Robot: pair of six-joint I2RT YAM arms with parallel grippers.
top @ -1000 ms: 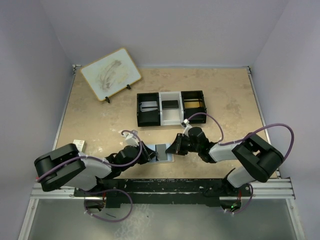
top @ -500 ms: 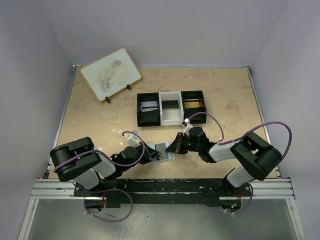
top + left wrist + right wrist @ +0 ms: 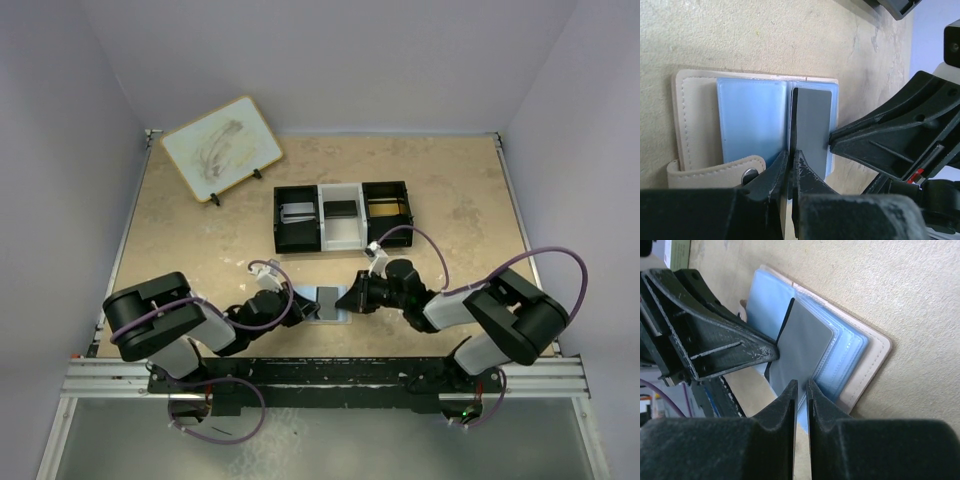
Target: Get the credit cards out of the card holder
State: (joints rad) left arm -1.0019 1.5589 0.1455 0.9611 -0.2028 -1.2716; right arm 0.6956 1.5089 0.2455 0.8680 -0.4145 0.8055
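The card holder (image 3: 747,120) lies open by the middle of the table's (image 3: 450,200) near edge, its grey card (image 3: 811,125) seemingly half freed, with the left gripper (image 3: 791,160) pinching the card's corner and the right gripper (image 3: 801,390) closed, pressing its opposite edge.

From above, the left gripper (image 3: 298,306) and right gripper (image 3: 350,299) meet over the card holder (image 3: 338,318) and cover only its left and right ends. In the left wrist view the grey credit card (image 3: 811,117) runs down behind that gripper's fingers (image 3: 774,175). I can't tell whether they pinch the card or a blue sleeve. In the right wrist view the card's lower edge slips behind the 2 black fingers there in the same way. The holder's snap strap (image 3: 715,172) is half covered by the gripper body. What lies in the 3 compartments of the tray (image 3: 344,186) is too small to name.
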